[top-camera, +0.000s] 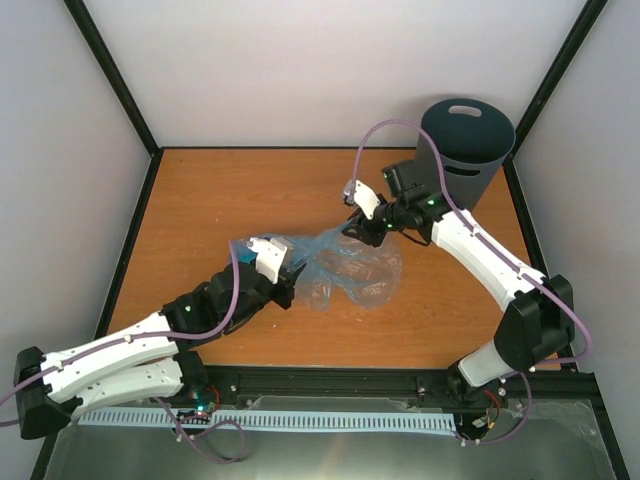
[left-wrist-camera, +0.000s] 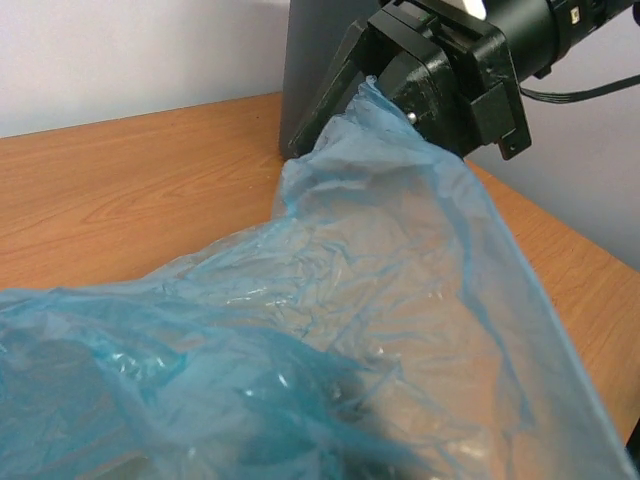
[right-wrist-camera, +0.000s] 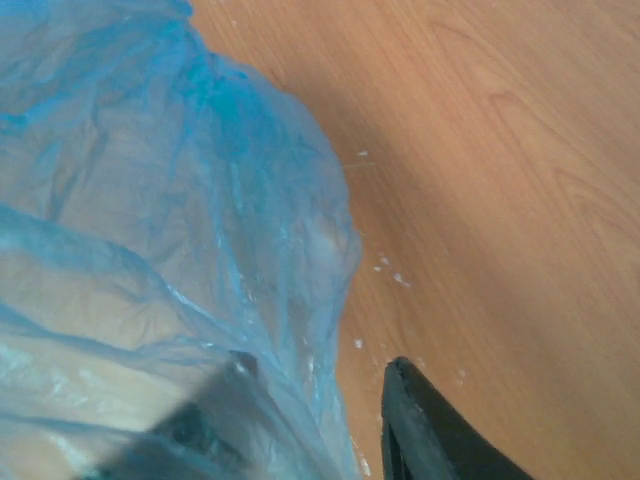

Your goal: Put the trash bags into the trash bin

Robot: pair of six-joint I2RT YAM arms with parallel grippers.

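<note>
Light-blue bag (top-camera: pixel 352 272) hangs crumpled above the table (top-camera: pixel 220 200), roughly mid-table and slightly right of centre, stretched between the two grippers. Film is thin, glossy and heavily wrinkled; the wood grain shows through it.

Left gripper (top-camera: pixel 288 278): at the bag's left end, pressed together on the film. In the left wrist view the plastic bunches right up against the camera and fills the lower frame. Dark shapes show through it, but the fingertips themselves are not clear.

Right gripper (top-camera: pixel 352 228): at the bag's upper right corner. From the left wrist view, that corner rises in a peak to the gripper's front. In the right wrist view the jaws stand apart. One finger (right-wrist-camera: pixel 430 440) is bare over the wood, and the other finger (right-wrist-camera: pixel 190 440) is a dark shape under the film. Plastic lies across part of the gap between them. Cannot tell whether any film is actually pinched there.

Bin (top-camera: pixel 460 160): dark grey, at the far right corner of the table, just behind the right gripper. Its open top with the slot handle faces up toward the top camera. Bag and bin are apart, and no part of the film touches the bin.

Small white specks lie on the wood near the bare finger.
</note>
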